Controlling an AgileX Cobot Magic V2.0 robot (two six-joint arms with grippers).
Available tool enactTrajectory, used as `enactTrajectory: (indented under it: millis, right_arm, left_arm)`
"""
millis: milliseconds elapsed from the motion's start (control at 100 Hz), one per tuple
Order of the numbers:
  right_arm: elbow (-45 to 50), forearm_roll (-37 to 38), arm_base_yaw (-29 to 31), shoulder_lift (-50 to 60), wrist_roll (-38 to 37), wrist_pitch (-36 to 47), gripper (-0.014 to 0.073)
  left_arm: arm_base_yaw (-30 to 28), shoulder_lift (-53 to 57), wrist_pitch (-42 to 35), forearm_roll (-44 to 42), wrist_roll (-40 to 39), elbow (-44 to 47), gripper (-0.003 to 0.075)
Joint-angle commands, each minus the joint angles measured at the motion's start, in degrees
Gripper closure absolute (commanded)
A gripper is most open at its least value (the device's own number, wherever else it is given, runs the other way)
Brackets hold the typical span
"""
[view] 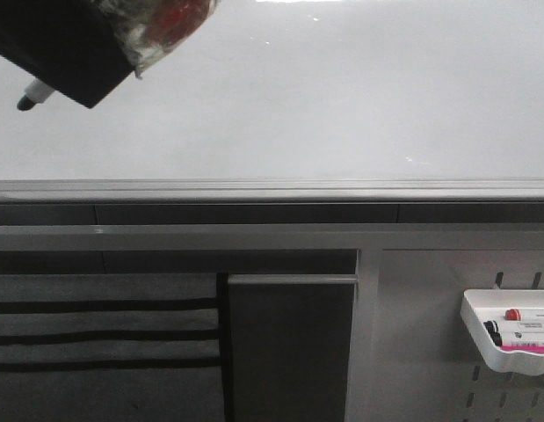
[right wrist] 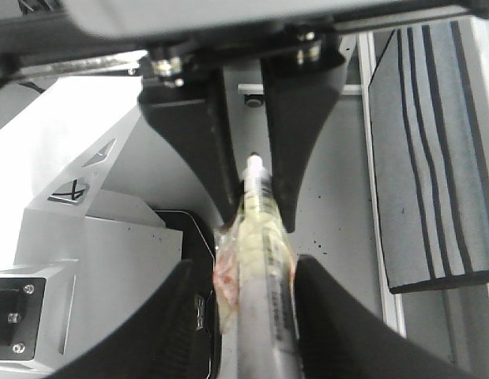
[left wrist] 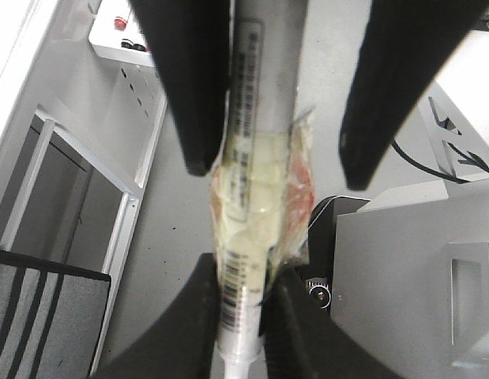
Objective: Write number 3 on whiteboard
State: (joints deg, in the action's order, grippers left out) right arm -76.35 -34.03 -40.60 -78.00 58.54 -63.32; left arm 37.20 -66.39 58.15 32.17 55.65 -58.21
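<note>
Both my claws are clamped on one marker [left wrist: 256, 189]: left claw [left wrist: 242, 316] near the nib end, right claw [right wrist: 252, 197] opposite. Whiteboard [view: 342, 97] is blank, no 3 yet. I'd ease the tip [view: 27, 103] down gently, then keep pressure steady through both curves.

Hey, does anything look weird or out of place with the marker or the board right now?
Yes. The marker in the left gripper has crumpled yellowish tape with red patches wrapped around its barrel, a makeshift-looking wrap. The whiteboard looks unmarked, with nothing spilled or askew.
</note>
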Motion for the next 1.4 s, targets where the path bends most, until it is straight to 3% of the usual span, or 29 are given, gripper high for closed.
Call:
enactTrajectory:
  millis: [0, 120, 360, 460, 530, 700, 770, 930, 990, 1050, 1250, 1390]
  right_arm:
    - [-1.89, -1.67, -0.11, 1.34, 0.76, 1.45, 0.0346]
    - [-2.37, -1.39, -0.11, 1.34, 0.53, 1.51, 0.037]
    - [-2.37, -1.39, -0.11, 1.34, 0.53, 1.16, 0.0571]
    - [-2.37, -1.39, -0.11, 1.34, 0.53, 0.91, 0.0594]
    - [-2.37, -1.39, -0.11, 1.34, 0.53, 0.91, 0.0594]
    - [-2.37, 0.51, -0.11, 1.94, -1.81, 1.69, 0.0594]
    - [-2.37, 5.01, -0.11, 3.09, -6.5, 3.24, 0.0594]
    - [-2.02, 18.45, 1.16, 7.91, -24.11, 5.71, 0.0594]
    - [-0.98, 21.87, 3.8, 10.27, -33.38, 6.88, 0.0594]
    - [0.56, 23.62, 6.48, 12.55, -37.65, 8.46, 0.0594]
    - [10.62, 23.43, 18.47, 21.22, -42.47, 18.41, 0.0594]
    - [18.33, 20.87, 19.54, 24.51, -42.47, 26.26, 0.0594]
  left_arm:
    - [0.44, 1.11, -1.7, 2.26, 0.1, -1.93, 0.0741]
    - [0.44, 1.11, -1.7, 2.12, 0.1, -1.93, 0.0741]
    - [0.44, 1.11, -1.7, 2.12, 0.1, -1.93, 0.0741]
    - [0.44, 1.11, -1.7, 2.12, 0.1, -1.93, 0.0734]
    - [0.44, 1.11, -1.7, 1.87, 0.1, -1.97, 0.0662]
    - [0.3, 1.37, -1.92, 1.07, 0.1, -3.56, 0.0297]
    - [-0.4, 2.58, -2.05, 1.07, -0.32, -4.6, 0.0233]
    - [-3.79, 7.55, -4.99, -0.51, -2.83, -4.73, 0.0248]
    - [-6.22, 9.98, -5.55, -1.35, -5.11, -3.81, 0.0248]
    - [-8.87, 11.56, -5.66, -1.35, -6.61, -2.73, 0.0248]
    - [-19.29, 17.46, -10.44, -1.1, -14.1, 6.15, 0.0248]
    - [-24.01, 19.29, -14.39, 1.96, -15.33, 11.88, 0.0248]
